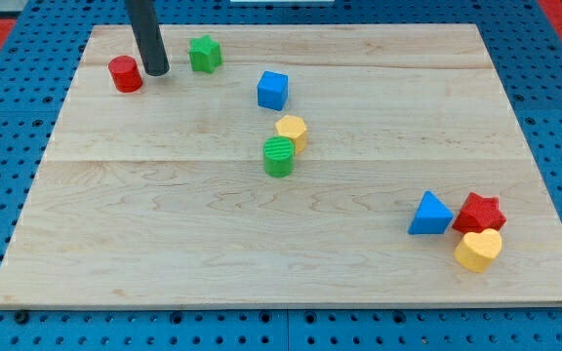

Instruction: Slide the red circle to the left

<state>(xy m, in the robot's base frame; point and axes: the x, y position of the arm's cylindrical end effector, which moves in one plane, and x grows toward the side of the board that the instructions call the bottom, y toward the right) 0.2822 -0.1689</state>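
Near right corner: we find a yellow heart (478, 250), a red star (480, 212) and a blue triangle (429, 214) clustered together, the heart touching the star, all well apart from the task's block.

Centre of the board: a green cylinder (279, 156) stands touching a yellow hexagon (292, 131) just behind it; a blue cube (272, 90) sits a little farther back.

Far edge, left of centre: a green star (204, 54).

Far left corner: the red circle (125, 74), a short upright cylinder, rests near the board's far edge and left edge.

Our tip (156, 72): the rod's lower end stands just beside the red circle on its right side, between it and the green star; we cannot tell whether it touches the block.

Jaws: our arm has none, only the rod, so no opening or closing applies.

Worktop (164, 253): pale, smooth wood.

Handling, as we judge it: the red circle looks light, rigid and apt to slide easily; its round wall may roll off a push that is off centre.

Contact point, as we judge it: the middle of its right flank, pushing straight toward the left edge.
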